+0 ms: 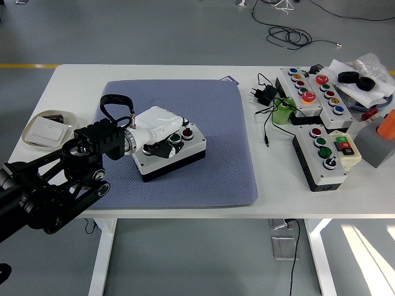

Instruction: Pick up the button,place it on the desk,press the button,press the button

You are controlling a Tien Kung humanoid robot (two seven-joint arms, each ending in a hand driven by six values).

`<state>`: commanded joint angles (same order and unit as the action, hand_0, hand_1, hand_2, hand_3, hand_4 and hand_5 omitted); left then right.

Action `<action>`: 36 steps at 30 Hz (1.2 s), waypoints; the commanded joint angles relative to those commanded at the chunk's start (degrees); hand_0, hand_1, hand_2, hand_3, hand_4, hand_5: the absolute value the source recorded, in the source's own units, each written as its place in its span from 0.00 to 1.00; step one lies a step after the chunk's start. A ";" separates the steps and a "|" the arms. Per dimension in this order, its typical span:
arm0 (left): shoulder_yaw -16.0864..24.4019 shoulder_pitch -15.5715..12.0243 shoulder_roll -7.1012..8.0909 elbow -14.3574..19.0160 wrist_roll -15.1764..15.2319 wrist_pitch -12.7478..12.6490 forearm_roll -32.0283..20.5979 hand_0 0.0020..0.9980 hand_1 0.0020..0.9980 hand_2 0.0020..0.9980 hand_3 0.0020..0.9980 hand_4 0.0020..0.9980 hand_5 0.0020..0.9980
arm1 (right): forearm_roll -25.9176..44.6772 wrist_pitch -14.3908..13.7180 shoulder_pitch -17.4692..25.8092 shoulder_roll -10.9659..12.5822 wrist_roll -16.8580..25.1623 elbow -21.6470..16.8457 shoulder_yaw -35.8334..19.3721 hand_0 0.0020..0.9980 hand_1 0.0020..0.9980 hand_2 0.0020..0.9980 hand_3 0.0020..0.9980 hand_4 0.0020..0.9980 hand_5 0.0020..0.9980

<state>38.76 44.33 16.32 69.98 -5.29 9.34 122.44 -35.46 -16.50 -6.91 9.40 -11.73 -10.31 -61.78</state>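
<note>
The button box (171, 151) sits on the blue mat (216, 123) on the bench (154, 73); the left hand (159, 128) rests on it, fingers curled down over its buttons, gripping nothing.

Nothing readable is showing anywhere — no words, numbers or brand marks are coming through. The button box (171, 151) on the blue mat (179, 142) is showing only plain coloured caps, and the control boxes (318, 154) at the right of the table (154, 73) are carrying small marks too fine to read — the same goes for the green-and-red switch (344, 145).
</note>
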 joint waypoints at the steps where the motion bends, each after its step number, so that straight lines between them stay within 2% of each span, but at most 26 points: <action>1: -0.11 -0.03 -0.03 -0.07 -0.01 0.01 0.01 0.03 0.09 0.12 0.70 0.51 0.25 | -0.02 0.01 0.05 0.01 -0.01 0.00 0.01 0.79 0.80 0.82 0.75 0.41 0.48; 16: 0.34 0.08 -0.22 -2.35 -0.70 -0.37 -0.23 0.03 0.09 0.12 0.70 0.51 0.25 | 0.26 0.02 0.23 -0.03 0.06 0.00 0.34 0.79 0.80 0.82 0.75 0.41 0.48; 30: -0.06 0.36 -0.01 -2.79 -2.14 3.13 -0.61 0.03 0.09 0.12 0.69 0.50 0.26 | 0.47 0.05 -0.12 -0.06 0.17 0.00 0.37 0.79 0.80 0.82 0.75 0.41 0.48; 34: 0.17 0.42 0.11 -2.70 -2.15 2.94 -0.62 0.03 0.09 0.12 0.69 0.50 0.26 | 0.50 0.05 -0.15 -0.05 0.19 0.00 0.34 0.79 0.80 0.82 0.75 0.41 0.48; 36: 0.81 0.28 0.21 -2.31 -1.96 2.01 -0.60 0.03 0.09 0.12 0.70 0.50 0.26 | 0.53 0.06 -0.14 -0.06 0.19 0.00 0.35 0.79 0.80 0.82 0.75 0.41 0.48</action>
<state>39.57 44.61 16.53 67.67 -7.25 11.35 121.84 -34.93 -16.44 -7.05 9.35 -11.54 -10.31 -61.43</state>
